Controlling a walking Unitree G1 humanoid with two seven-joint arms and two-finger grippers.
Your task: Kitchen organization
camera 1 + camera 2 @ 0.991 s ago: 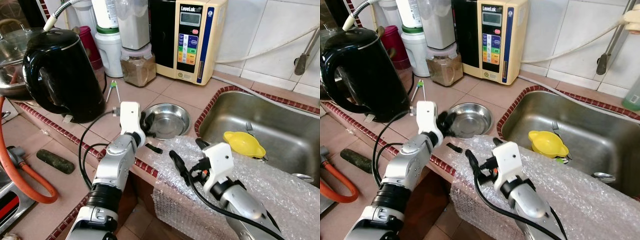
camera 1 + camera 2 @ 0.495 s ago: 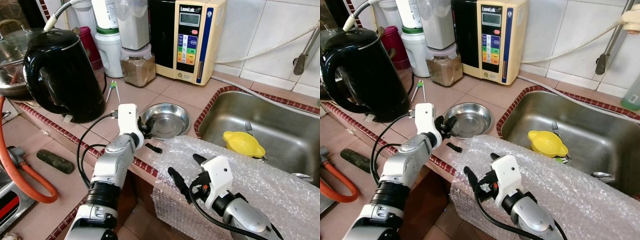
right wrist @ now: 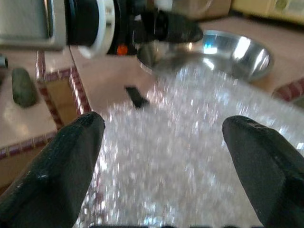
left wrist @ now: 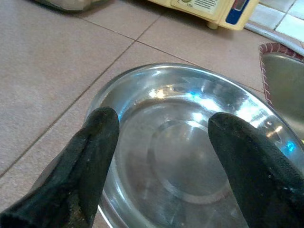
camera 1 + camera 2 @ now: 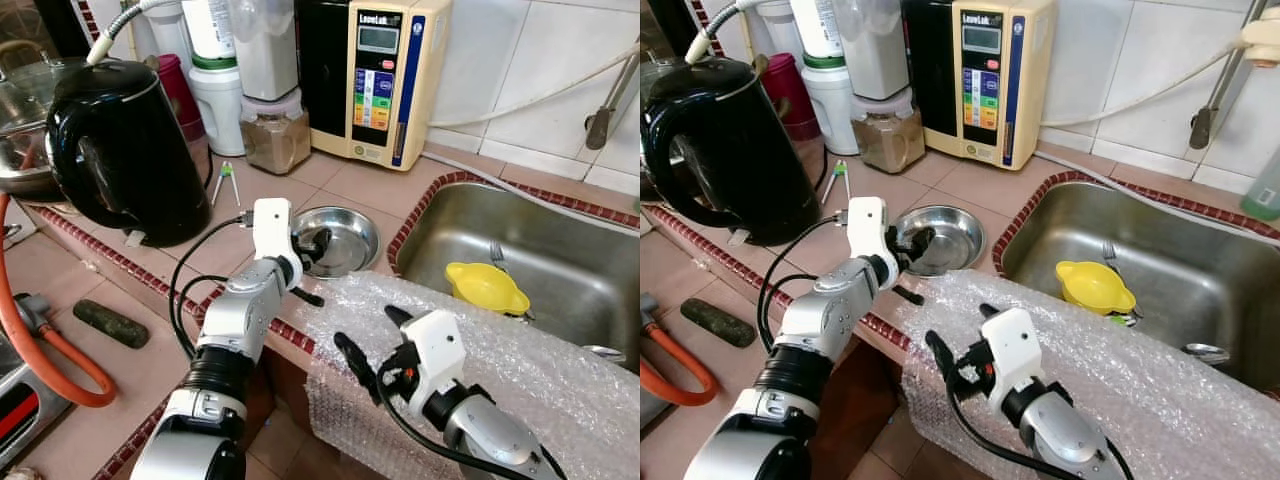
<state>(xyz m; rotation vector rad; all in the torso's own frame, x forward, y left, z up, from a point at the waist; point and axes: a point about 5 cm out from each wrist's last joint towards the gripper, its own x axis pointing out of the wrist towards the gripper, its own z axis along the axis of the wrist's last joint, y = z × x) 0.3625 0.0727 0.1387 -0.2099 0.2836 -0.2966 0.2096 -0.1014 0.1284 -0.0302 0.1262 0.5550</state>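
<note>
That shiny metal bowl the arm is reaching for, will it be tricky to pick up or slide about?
The steel bowl looks thin and shallow, so probably light and stiff. Its polished surface may slip between the left gripper jaws, which stand open at its rim. On the smooth tiled counter it would likely slide rather than tip.

Left arm extended forward, left gripper [image 5: 312, 243] low, jaws parted. Right arm bent in front of the body, right gripper [image 5: 368, 338] jaws spread wide.
</note>
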